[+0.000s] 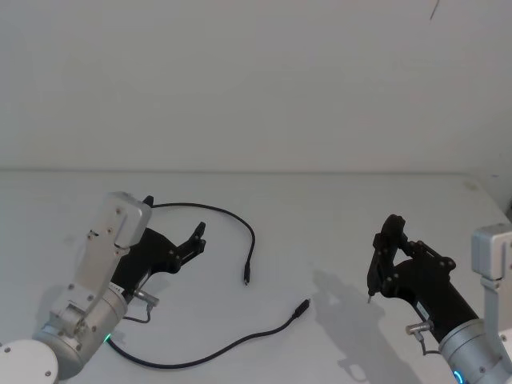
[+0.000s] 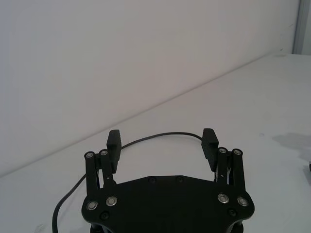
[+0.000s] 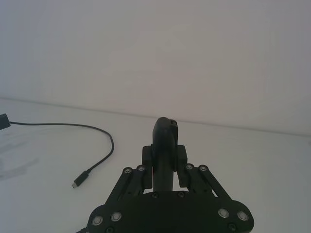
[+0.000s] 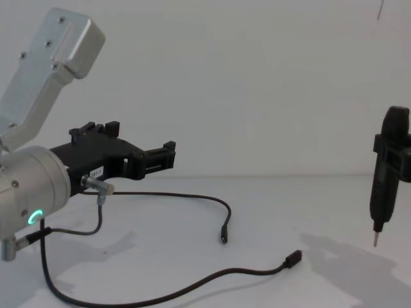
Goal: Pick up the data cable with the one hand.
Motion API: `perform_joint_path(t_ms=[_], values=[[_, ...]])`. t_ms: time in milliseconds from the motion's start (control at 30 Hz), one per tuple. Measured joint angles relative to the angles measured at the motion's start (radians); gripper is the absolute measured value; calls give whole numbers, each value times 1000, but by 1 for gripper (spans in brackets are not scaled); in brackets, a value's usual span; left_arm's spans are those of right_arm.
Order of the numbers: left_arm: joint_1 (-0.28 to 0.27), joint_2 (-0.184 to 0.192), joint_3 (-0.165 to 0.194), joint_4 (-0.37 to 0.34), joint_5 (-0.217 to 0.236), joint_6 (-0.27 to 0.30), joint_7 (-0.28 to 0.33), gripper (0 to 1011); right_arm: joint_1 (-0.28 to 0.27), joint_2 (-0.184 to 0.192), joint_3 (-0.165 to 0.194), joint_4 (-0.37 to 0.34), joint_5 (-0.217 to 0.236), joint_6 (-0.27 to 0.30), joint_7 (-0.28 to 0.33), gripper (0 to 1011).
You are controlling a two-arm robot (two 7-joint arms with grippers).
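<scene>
Head view had the left claw (image 1: 174,218) released, its fingers spread wide, hanging above the desk (image 1: 336,208). The data cable (image 1: 253,238) lay flat on the desk. One run arced just beyond that claw's fingertips and the other passed under its wrist (both plugs lay ahead of it, towards the right claw (image 1: 386,260)). The right claw was clenched on a black tool (image 4: 384,173), well apart from the cable.

In the head view, 1 stretch of the data cable (image 1: 253,238) is hidden under the left gripper (image 1: 199,237) and its arm. In the left wrist view the cable slips behind the 2 fingers (image 2: 113,140) and is cut off by the bottom edge. The chest view's right edge cuts off the right gripper (image 4: 393,154) behind the black tool (image 4: 383,192) it grips.
</scene>
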Motion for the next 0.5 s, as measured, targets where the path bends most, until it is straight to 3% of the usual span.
perform_joint_path(t_ms=[500], values=[[0, 0, 1, -1, 0, 0, -1, 1001, 0, 0, 0, 0, 0, 0, 0, 279]])
